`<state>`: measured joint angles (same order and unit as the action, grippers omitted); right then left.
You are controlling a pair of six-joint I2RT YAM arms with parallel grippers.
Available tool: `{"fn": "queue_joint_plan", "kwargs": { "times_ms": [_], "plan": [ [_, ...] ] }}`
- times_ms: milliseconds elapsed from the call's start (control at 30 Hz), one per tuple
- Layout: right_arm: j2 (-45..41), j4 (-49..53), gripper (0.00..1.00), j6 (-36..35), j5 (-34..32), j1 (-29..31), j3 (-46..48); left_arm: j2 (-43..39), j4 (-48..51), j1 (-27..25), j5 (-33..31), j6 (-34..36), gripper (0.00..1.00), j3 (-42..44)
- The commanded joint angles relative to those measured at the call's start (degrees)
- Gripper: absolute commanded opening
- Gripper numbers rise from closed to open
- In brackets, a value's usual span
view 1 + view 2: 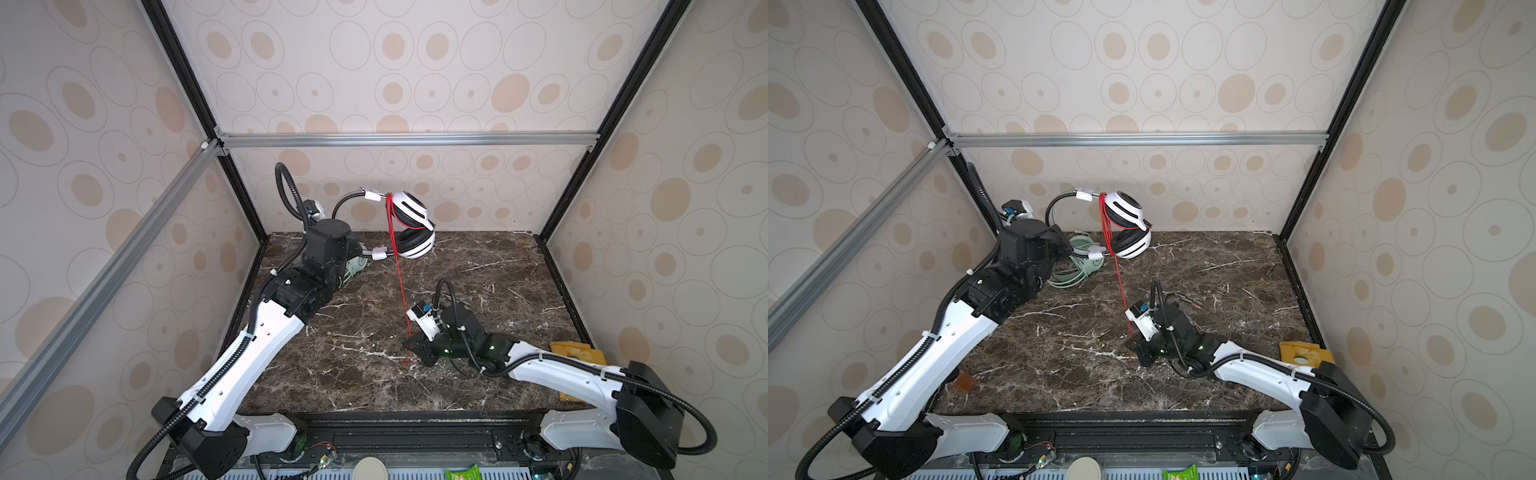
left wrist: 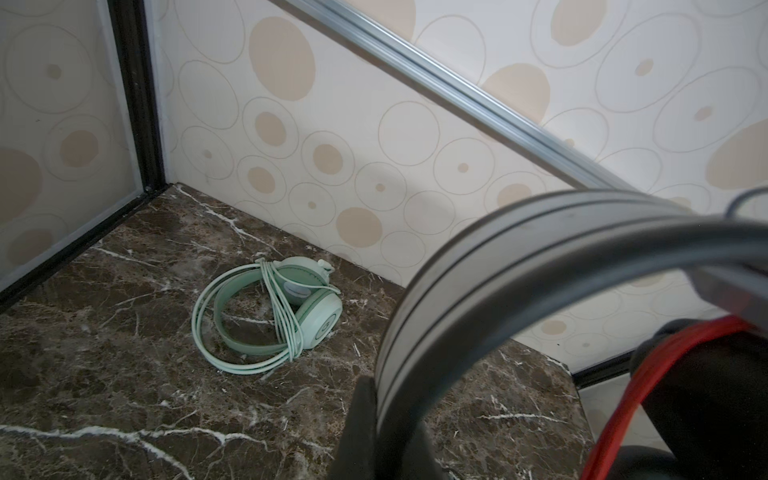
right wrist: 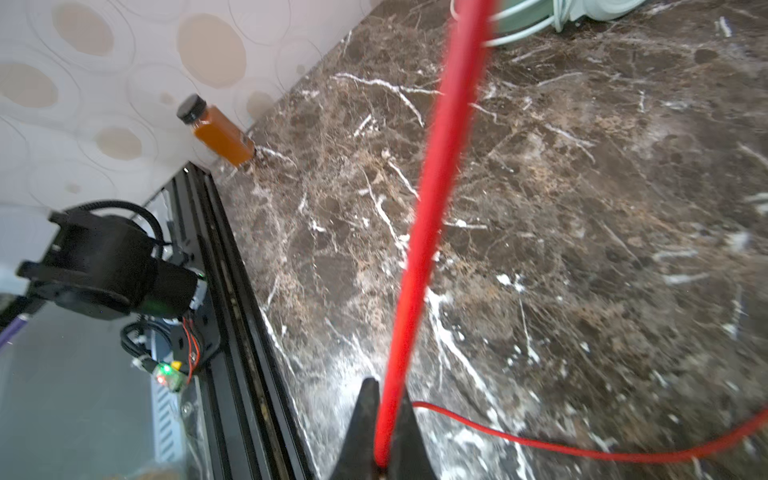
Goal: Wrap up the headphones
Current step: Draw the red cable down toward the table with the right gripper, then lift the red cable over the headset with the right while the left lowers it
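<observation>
Marble worktop (image 1: 478, 266): we list mint-green headset (image 2: 266, 316) wrapped far left; white-and-black headset (image 1: 411, 226) aloft, left hand (image 2: 374, 424) clamped on its headband (image 2: 498, 257), right hand (image 3: 384, 440) pinching its part-wound red cable (image 3: 432, 208).

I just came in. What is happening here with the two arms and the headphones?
The left gripper, shut on the headband, holds the white headset up over the back of the table. Its red cable is looped several times around the headset and runs taut down to the right gripper, which is shut on it just above the table. The rest of the cable lies loose there. The green headset lies at the back left, already wrapped.
</observation>
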<state>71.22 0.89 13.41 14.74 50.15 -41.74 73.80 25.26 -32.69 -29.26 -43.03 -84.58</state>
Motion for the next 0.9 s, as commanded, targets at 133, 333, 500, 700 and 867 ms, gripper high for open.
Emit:
{"fn": "queue_joint_plan", "kwargs": {
  "times_ms": [133,333,500,700,867],
  "plan": [
    [-10.43,26.28,0.00,-7.70,-12.08,4.85,-5.29,0.86,-7.39,-0.16,-6.61,-3.82,0.00,3.63],
    [-11.85,36.38,0.00,-11.21,-14.23,5.55,-14.78,2.88,-6.45,-0.47,-5.48,-4.84,0.00,6.69],
    [-8.68,43.59,0.00,-14.72,-18.22,5.90,-24.40,4.28,-6.53,-2.01,-6.10,-2.38,0.00,8.62],
    [-3.42,50.30,0.00,-20.08,-23.60,6.00,-38.13,5.75,-6.96,-6.83,-12.83,1.62,0.00,9.93],
    [2.53,54.27,0.00,-24.82,-32.41,5.92,-48.18,6.65,-8.42,-9.58,-11.27,6.92,0.00,10.87]
  ]
}}
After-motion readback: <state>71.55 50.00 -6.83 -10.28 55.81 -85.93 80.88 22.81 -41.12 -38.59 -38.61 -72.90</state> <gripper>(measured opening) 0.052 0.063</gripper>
